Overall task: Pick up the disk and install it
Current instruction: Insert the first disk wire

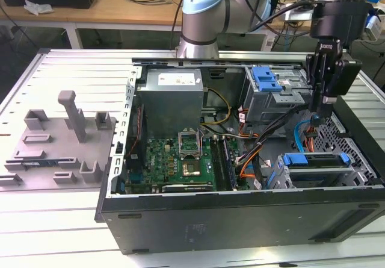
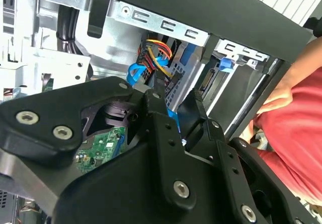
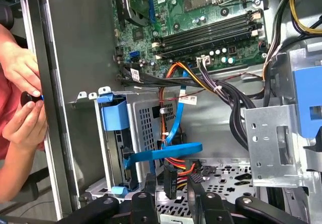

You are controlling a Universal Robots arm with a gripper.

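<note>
Open PC case [image 1: 240, 214] lies on its side on the slatted metal table [image 1: 72, 232], w/ mobo [image 1: 180, 159] & silver PSU [image 1: 171, 99] exposed. The arm [image 1: 201, 21] reaches in from the far side. The gripper [image 1: 323, 108] hangs inside the case toward the exterior view's right, above the perforated case floor [image 1: 340, 138], just over a blue flat cable [image 1: 299, 137] and a bundle of orange/red wires [image 1: 310, 137]. The claw's two black fingers [image 3: 150, 186] stand a narrow gap apart in both wrist views. No disk or other solid part is clamped between them. In the first wrist view a black cable conn. [image 3: 170, 176] sits in that gap, and whether either finger touches it is hard to tell from this angle. The disk [image 1: 316, 159] stands on edge in the drive bay at the case's near corner, exterior view's right, its blue carrier edge along the top of the bay. It's near the gripper but apart from it, w/ the cables between them. A 2nd drive cage w/ a blue latch [image 1: 264, 78] stands further back, beside the PSU. A grey fixture [image 1: 60, 141] w/ upright posts sits on the table outside the case, exterior view's left, well apart from the gripper. A person's hands [image 3: 22, 70] are just outside the case wall [image 3: 75, 83], pinching a small dark item. A red garment [image 2: 297, 133] shows next to them in the second wrist view.
</note>
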